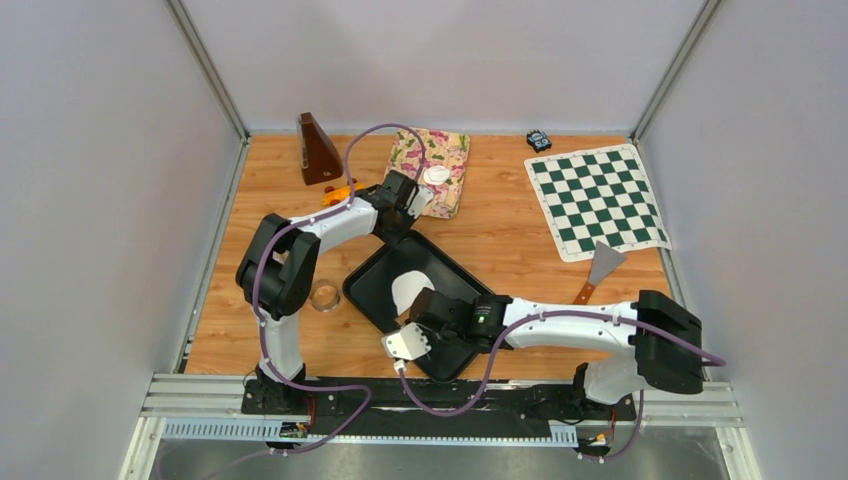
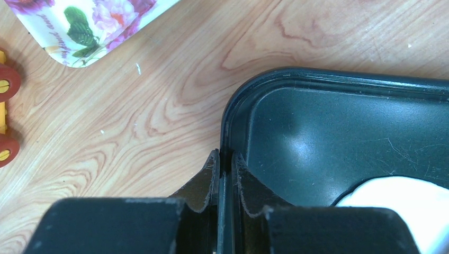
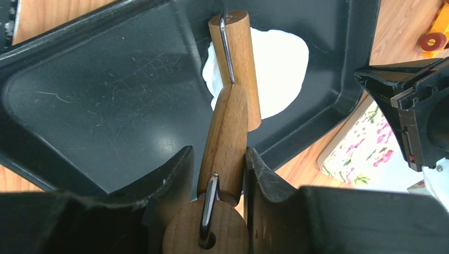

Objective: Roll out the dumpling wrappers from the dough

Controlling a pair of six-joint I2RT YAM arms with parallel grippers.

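Note:
A black baking tray lies at the table's middle with an irregular white dough sheet in it. My left gripper is shut on the tray's far rim, one finger on each side of the wall. My right gripper is shut on the handle of a wooden roller, and the roller's barrel lies across the dough. From above, the right gripper sits over the tray's near half. One round white dumpling wrapper rests on the floral tray.
A clear ring cutter lies left of the black tray. A brown metronome and an orange toy stand at the back left. A chessboard mat, a spatula and a small black object are on the right.

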